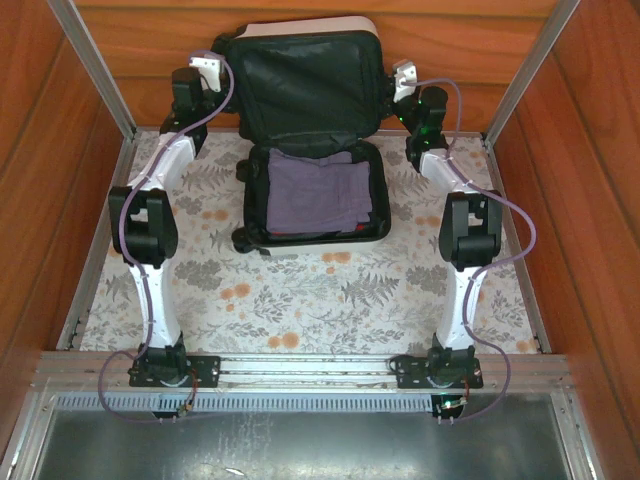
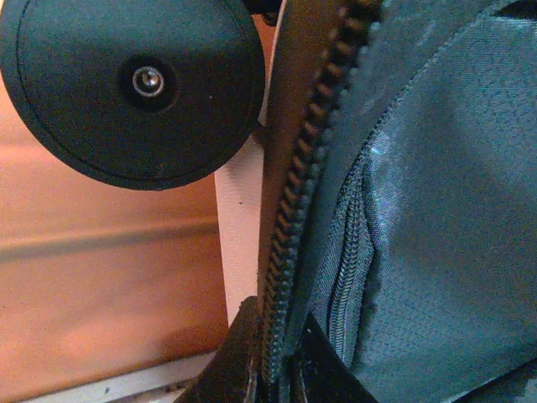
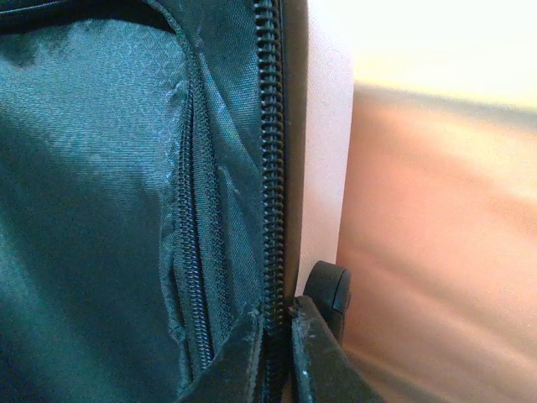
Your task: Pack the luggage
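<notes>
The luggage (image 1: 300, 85) lies open at the back of the table, its black-lined lid standing upright against the wooden wall. Folded purple clothing (image 1: 312, 190) fills its lower half. My left gripper (image 1: 215, 62) is shut on the lid's left rim. In the left wrist view its fingers (image 2: 243, 353) pinch the zipper edge (image 2: 304, 176), with a black wheel (image 2: 134, 84) just above. My right gripper (image 1: 400, 75) is shut on the lid's right rim. There its fingers (image 3: 315, 353) clamp the zipper band (image 3: 270, 168) beside a black handle.
A floral cloth (image 1: 300, 300) covers the table in front of the suitcase. Wooden walls (image 1: 40, 150) and metal frame posts (image 1: 95, 70) close in the sides and back. Both arm bases (image 1: 170, 365) sit on the near rail.
</notes>
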